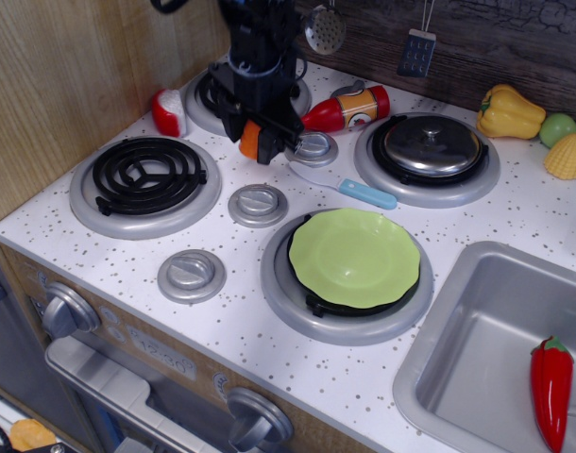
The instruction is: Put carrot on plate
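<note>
My black gripper [253,140] hangs over the back middle of the stove top, between the two rear burners. Its jaws are shut on the small orange carrot [250,142], of which only a short stub shows between the fingers. The carrot is lifted off the counter. The lime-green plate [354,257] rests on the front right burner, to the right of and nearer than the gripper, and nothing lies on it.
A red ketchup bottle [345,109] lies just right of the gripper. A blue-handled knife [364,194] lies between gripper and plate. Round knobs [258,204] dot the counter. A pot lid [430,146] covers the back right burner. The sink [515,349] holds a red chili [550,389].
</note>
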`<state>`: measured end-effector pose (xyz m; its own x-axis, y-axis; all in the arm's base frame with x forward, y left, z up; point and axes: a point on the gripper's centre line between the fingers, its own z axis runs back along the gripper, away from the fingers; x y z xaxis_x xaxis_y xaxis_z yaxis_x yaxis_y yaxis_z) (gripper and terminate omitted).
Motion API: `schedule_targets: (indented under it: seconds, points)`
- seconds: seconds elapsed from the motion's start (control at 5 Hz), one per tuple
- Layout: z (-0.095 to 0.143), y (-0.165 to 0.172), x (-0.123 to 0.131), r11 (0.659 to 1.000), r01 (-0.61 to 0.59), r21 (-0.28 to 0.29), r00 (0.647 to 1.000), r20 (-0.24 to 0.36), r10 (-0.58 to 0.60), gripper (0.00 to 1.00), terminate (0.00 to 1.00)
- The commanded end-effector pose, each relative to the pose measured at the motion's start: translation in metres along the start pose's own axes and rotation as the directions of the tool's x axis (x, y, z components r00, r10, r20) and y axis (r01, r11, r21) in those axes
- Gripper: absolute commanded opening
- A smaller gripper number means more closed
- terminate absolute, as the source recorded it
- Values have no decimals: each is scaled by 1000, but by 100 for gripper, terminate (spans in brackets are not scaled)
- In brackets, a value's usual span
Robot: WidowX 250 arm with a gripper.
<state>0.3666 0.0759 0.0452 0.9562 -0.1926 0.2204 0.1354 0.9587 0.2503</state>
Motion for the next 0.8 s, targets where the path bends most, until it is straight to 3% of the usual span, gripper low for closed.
schedule_targets:
  seconds: [0.0,0.2,0.4,0.6]
  points:
    - [64,-33,-10,999,-35,27,999,21,35,0,0]
    - [63,-73,-25,1000,0,-28,1000,10,1,0,0]
    - [45,-111,-43,991,32,-132,999,16,-30,0,0]
    - [36,-118,-48,977,75,-202,996,60,-64,0,0]
